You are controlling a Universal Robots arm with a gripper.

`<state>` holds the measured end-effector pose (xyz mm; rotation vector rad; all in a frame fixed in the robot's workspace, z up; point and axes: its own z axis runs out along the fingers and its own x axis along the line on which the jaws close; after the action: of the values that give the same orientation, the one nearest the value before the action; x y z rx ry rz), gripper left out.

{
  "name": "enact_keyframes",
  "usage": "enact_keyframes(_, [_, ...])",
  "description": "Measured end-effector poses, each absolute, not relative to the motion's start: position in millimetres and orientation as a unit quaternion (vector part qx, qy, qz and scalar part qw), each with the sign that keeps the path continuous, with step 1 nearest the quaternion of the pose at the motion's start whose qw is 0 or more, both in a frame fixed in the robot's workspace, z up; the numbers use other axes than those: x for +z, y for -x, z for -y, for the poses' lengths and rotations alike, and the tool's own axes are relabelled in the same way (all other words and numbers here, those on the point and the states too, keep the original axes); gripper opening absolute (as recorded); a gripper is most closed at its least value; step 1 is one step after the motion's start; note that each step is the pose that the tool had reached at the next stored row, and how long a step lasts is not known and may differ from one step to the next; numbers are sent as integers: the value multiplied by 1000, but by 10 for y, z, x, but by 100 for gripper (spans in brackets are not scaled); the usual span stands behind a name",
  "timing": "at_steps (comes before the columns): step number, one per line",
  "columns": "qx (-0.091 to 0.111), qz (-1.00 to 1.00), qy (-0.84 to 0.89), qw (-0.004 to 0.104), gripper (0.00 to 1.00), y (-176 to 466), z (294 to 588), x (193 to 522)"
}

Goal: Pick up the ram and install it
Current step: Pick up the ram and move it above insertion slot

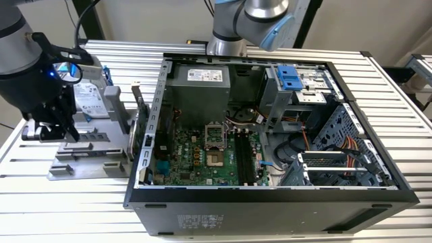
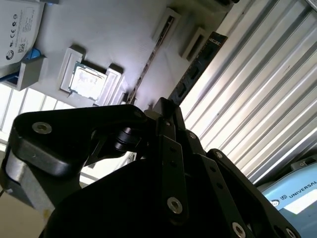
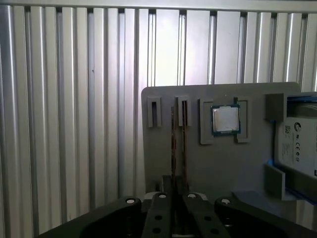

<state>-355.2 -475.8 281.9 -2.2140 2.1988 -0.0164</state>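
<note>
The ram is held on edge in my gripper above the grey holder plate, so it appears as a thin brown-edged strip. In the second wrist view the ram runs as a dark strip down to the black fingers. My gripper has its jaws drawn close together on either side of the stick's near end. In the exterior view the gripper hangs low over the holder plate, at that view's left, beside the open computer case. The black memory slots lie on the motherboard.
On the holder sit a processor chip, a hard drive in a blue frame and a larger card standing by the case wall. A second arm's base rises behind the case. Ribbed metal table all around.
</note>
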Motion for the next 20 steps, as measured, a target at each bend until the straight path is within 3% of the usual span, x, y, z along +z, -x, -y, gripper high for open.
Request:
enact_keyframes(10, [3,-705,710,4,0,3552,4758,2946])
enact_keyframes(15, [17,-704,709,20,0,3551,4758,2978])
enact_keyframes(20, [19,-704,709,21,0,3552,4758,3049])
